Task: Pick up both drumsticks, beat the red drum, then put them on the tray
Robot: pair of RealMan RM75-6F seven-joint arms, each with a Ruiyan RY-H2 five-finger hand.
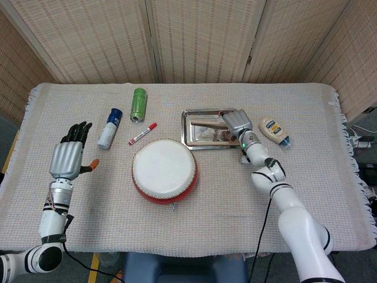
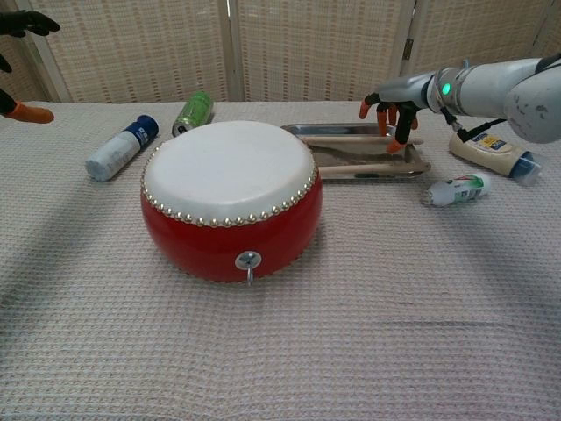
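The red drum [image 1: 165, 171] [image 2: 230, 197] with its white skin stands at the table's middle. Behind it to the right lies the metal tray [image 1: 184, 127] [image 2: 298, 129]. Two wooden drumsticks lie flat in it, one toward the back [image 1: 207, 122] [image 2: 351, 139] and one along the front [image 2: 372, 165]. My right hand [image 1: 232, 124] [image 2: 394, 107] hovers over the tray's right end, fingers spread and pointing down, holding nothing. My left hand [image 1: 68, 154] [image 2: 19, 22] is raised at the far left, open and empty, well away from the drum.
A green can [image 1: 138, 104] [image 2: 193, 111], a blue-and-white bottle [image 1: 109, 127] [image 2: 121, 147] and a red marker [image 1: 143, 133] lie behind and left of the drum. A mayonnaise bottle [image 1: 274, 131] [image 2: 486, 151] and a small white bottle [image 2: 456, 189] lie right of the tray.
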